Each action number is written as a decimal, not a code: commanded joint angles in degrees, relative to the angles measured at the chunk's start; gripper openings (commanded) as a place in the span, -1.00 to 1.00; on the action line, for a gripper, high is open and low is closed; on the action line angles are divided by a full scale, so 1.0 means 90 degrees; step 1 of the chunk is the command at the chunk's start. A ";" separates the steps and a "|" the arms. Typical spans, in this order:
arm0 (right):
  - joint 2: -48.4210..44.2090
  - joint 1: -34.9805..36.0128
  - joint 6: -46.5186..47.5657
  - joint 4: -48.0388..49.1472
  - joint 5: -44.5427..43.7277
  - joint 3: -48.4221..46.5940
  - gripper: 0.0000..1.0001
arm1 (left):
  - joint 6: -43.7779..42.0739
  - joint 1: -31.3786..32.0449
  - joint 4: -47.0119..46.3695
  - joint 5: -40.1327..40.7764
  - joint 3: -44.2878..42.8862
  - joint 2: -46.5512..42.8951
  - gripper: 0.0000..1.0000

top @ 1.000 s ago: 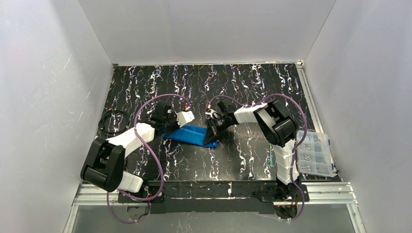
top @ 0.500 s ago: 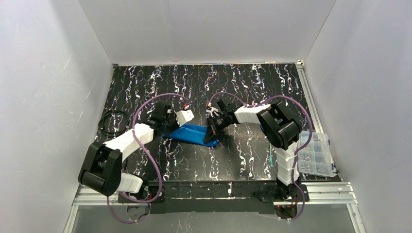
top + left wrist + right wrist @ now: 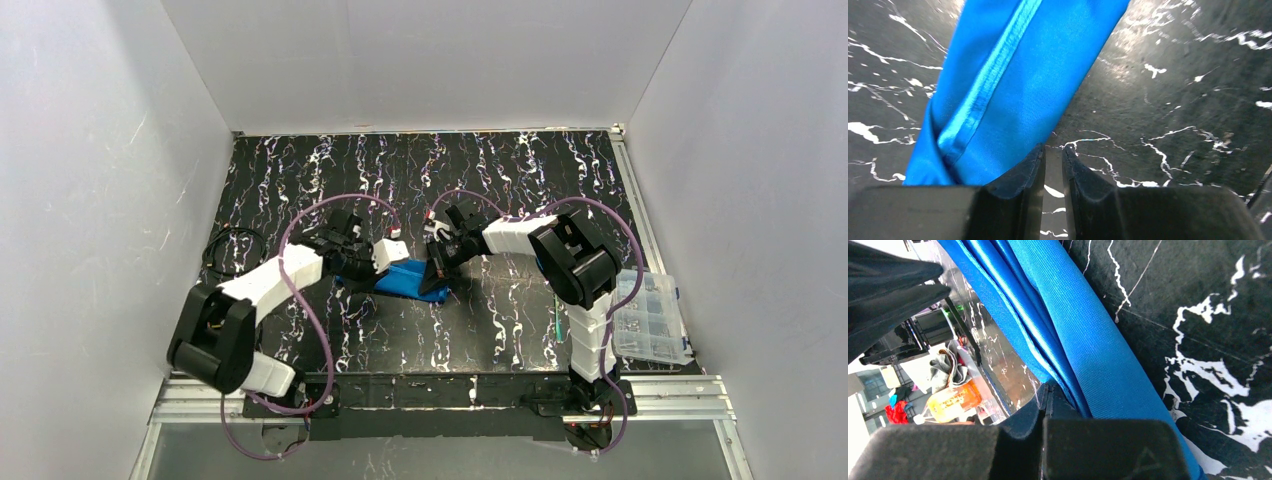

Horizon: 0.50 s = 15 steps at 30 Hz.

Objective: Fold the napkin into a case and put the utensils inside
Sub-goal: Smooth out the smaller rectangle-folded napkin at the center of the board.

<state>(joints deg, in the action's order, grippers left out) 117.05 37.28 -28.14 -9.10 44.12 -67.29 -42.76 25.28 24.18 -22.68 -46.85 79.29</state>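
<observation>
Right wrist view: right claw (image 3: 1046, 392) pinches the folded napkin (image 3: 1098, 340); left claw (image 3: 1053, 156) slightly parted, empty.

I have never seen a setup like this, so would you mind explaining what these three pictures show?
Two robot arms, the left arm and the right arm, are bolted at a dark marbled table. The wide picture looks down from above; the other two come from cameras on each wrist. A folded blue napkin lies between the arms. The right tool is shut on its folds; the left tool, slightly open beside the cloth, holds nothing. A clear plastic box sits at the right.
</observation>
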 commanded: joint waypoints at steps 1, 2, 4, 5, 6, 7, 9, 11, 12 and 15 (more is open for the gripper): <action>-0.0146 0.0044 -0.0015 0.0079 -0.0073 -0.0006 -0.97 | -0.0434 -0.0054 -0.0009 0.0321 -0.0032 0.0487 -0.65; -0.0146 0.0041 -0.0009 0.0082 -0.0069 -0.0004 -0.97 | -0.0483 -0.0079 -0.0034 0.0367 -0.0080 0.0597 -0.65; -0.0145 0.0041 0.0012 0.0086 -0.0043 0.0010 -0.97 | -0.0468 -0.0103 -0.0075 0.0464 -0.0205 0.0810 -0.66; -0.0146 0.0041 0.0016 0.0085 -0.0037 0.0027 -0.97 | -0.0444 -0.0117 -0.0084 0.0489 -0.0256 0.0894 -0.66; -0.0145 0.0043 0.0022 0.0094 -0.0018 0.0047 -0.97 | -0.0407 -0.0116 -0.0089 0.0498 -0.0295 0.0956 -0.65; -0.0150 0.0038 0.0030 0.0098 0.0002 0.0080 -0.97 | -0.0373 -0.0130 -0.0088 0.0497 -0.0303 0.0984 -0.65; -0.0168 0.0045 0.0062 0.0100 0.0029 0.0133 -0.97 | -0.0359 -0.0140 -0.0095 0.0510 -0.0277 0.1037 -0.66; -0.0191 0.0038 0.0090 0.0100 0.0080 0.0172 -0.97 | -0.0355 -0.0218 -0.0107 0.0534 -0.0236 0.1086 -0.65; -0.0193 0.0045 0.0106 0.0098 0.0095 0.0188 -0.97 | -0.0356 -0.0263 -0.0086 0.0511 -0.0246 0.1085 -0.66; -0.0202 0.0039 0.0112 0.0089 0.0176 0.0184 -0.97 | -0.0367 -0.0407 0.0274 0.0171 -0.0469 0.0934 -0.66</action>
<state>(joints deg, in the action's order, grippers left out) 117.05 37.28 -28.23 -8.49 45.12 -66.57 -45.45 23.31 22.92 -18.48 -47.88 88.86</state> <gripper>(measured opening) 0.029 0.173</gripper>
